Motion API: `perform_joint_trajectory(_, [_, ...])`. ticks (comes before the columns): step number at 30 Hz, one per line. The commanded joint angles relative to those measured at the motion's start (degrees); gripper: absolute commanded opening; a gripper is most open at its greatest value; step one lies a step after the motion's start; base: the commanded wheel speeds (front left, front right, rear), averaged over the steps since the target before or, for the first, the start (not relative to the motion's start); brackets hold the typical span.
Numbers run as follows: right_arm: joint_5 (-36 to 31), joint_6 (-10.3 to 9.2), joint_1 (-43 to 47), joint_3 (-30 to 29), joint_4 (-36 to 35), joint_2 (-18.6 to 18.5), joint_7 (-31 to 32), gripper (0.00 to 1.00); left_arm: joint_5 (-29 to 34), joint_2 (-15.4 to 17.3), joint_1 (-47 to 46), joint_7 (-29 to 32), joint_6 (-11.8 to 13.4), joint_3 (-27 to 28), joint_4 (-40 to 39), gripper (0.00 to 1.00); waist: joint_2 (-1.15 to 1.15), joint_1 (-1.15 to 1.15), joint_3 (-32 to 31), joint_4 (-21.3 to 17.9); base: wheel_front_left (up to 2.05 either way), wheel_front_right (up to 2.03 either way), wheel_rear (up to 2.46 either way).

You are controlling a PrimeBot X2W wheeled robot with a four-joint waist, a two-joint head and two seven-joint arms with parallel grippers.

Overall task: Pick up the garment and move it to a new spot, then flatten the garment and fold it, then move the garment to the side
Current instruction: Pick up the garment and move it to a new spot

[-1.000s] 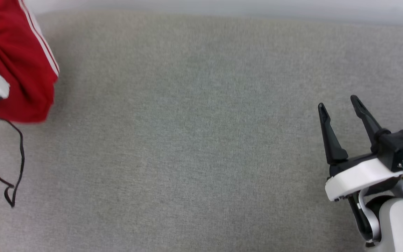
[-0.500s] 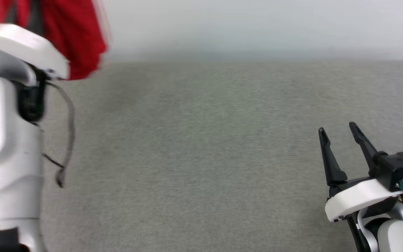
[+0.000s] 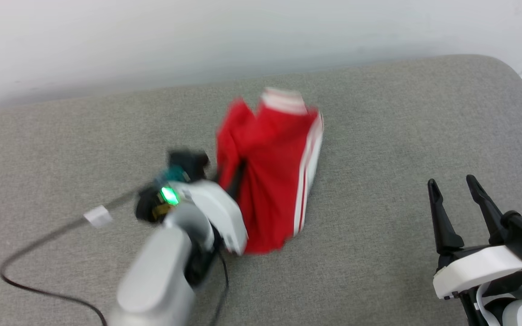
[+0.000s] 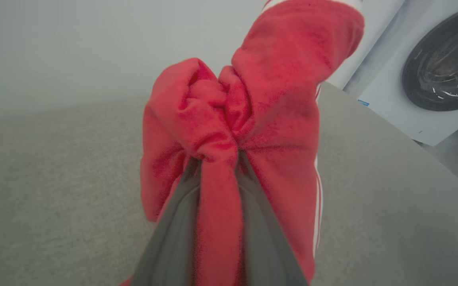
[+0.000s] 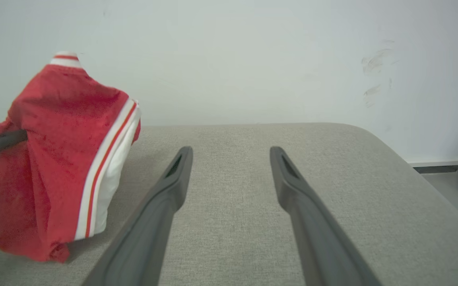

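The garment (image 3: pixel 270 167), red with white and red striped trim, hangs bunched over the middle of the grey cushioned surface (image 3: pixel 379 127), its lower end near or touching the fabric. My left gripper (image 3: pixel 236 174) is shut on a fold of it; in the left wrist view the red cloth (image 4: pixel 217 131) bulges out between and over the two fingers (image 4: pixel 173 238). In the right wrist view the garment (image 5: pixel 54 159) hangs at the left, off to the side of my right gripper (image 5: pixel 231 155). My right gripper (image 3: pixel 453 188) stands open and empty at the lower right.
A black cable (image 3: pixel 39 267) with a white tag (image 3: pixel 99 216) trails from my left wrist over the surface. A pale wall (image 3: pixel 197 36) runs behind. The surface's rounded right corner (image 3: pixel 510 72) drops to the floor; a white washing machine (image 4: pixel 424 79) stands beyond it.
The head view has shifted, so the camera moved. My left arm has carried the garment from the upper left to the middle of the surface. The right gripper stays open.
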Motion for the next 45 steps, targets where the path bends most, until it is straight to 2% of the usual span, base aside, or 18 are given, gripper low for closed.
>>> perform_joint_trajectory(1, [0.63, -0.04, 0.54, -0.04, 0.18, 0.15, -0.38, 1.00, -0.59, -0.28, 2.27, 0.39, -0.09, -1.84, 0.39, 0.00, 0.00, 0.01, 0.44, -0.35, 0.00, 0.00, 0.00])
perform_joint_trajectory(4, [0.98, -0.04, 0.50, -0.22, 0.51, 0.15, -0.62, 1.00, -2.60, -0.64, 6.85, 2.92, -0.13, -7.54, 1.09, 0.00, 0.00, 0.01, 0.79, -0.23, 0.00, 0.00, 0.00])
perform_joint_trajectory(5, [0.94, -0.04, 0.47, -0.44, 0.58, 0.16, -0.76, 1.00, -2.71, -0.37, 7.59, 3.02, -0.14, -8.87, 0.83, 0.35, 0.00, 0.01, 0.90, 0.02, 0.00, 0.00, 0.00])
perform_joint_trajectory(6, [0.91, -0.04, 0.45, -0.63, 0.65, 0.16, -0.80, 1.00, -2.86, -0.01, 8.32, 2.87, -0.14, -9.98, 0.69, 1.00, 0.00, 0.01, 0.92, 0.42, 0.00, 0.00, 0.00])
perform_joint_trajectory(10, [0.32, -0.04, 0.32, -1.41, 0.52, 0.16, -0.57, 1.00, -0.85, 0.97, 9.02, -2.63, -0.14, -12.14, -1.81, 1.00, 0.00, 0.01, 0.38, 2.61, 0.00, 0.00, 0.00])
perform_joint_trajectory(13, [0.05, -0.04, 0.24, -2.09, 0.21, 0.15, -0.23, 1.00, 1.33, 1.18, 8.20, -8.34, 0.85, -12.37, -4.76, 1.00, 0.00, 0.01, -0.42, 4.56, 0.00, 0.00, 0.00])
perform_joint_trajectory(16, [-0.28, -0.04, 0.44, -2.59, 0.13, 0.16, 0.15, 1.00, 2.60, 1.14, 8.13, -12.99, 3.00, -11.08, -7.70, 1.00, 0.00, 0.01, -1.47, 6.29, 0.00, 0.00, 0.00])
perform_joint_trajectory(20, [-0.49, -0.04, 0.89, -2.89, 0.09, 0.16, 0.64, 1.00, 3.55, 2.01, 9.30, -15.67, 6.38, -8.15, -11.81, 1.00, 0.00, 0.01, -2.55, 7.96, 0.00, 0.00, 0.00])
perform_joint_trajectory(26, [-0.11, -0.04, 2.40, -2.29, 0.74, 0.16, 1.07, 1.00, 3.37, 4.99, 14.37, -16.59, 11.73, -1.14, -16.42, 1.00, 0.00, 0.01, -4.73, 8.57, 0.00, 0.00, 0.00])
perform_joint_trajectory(31, [0.60, -0.04, 3.94, -1.11, 1.51, 0.16, 1.25, 1.00, 2.70, 8.60, 20.67, -16.65, 14.51, 3.11, -18.77, 1.00, 0.00, 0.01, -6.52, 7.69, 0.00, 0.00, 0.00])
perform_joint_trajectory(37, [0.71, -0.04, 5.81, -0.21, 1.61, 0.16, 1.61, 1.00, 2.02, 11.80, 26.80, -14.41, 15.41, 4.44, -21.67, 1.00, 0.00, 0.01, -8.11, 6.94, 0.00, 0.00, 0.00])
perform_joint_trajectory(45, [0.55, -0.04, 7.30, 0.40, 0.65, 0.16, 2.39, 1.00, 1.73, 12.56, 29.29, -11.57, 15.19, 2.97, -23.93, 1.00, 0.00, 0.01, -8.69, 6.57, 0.00, 0.00, 0.00])
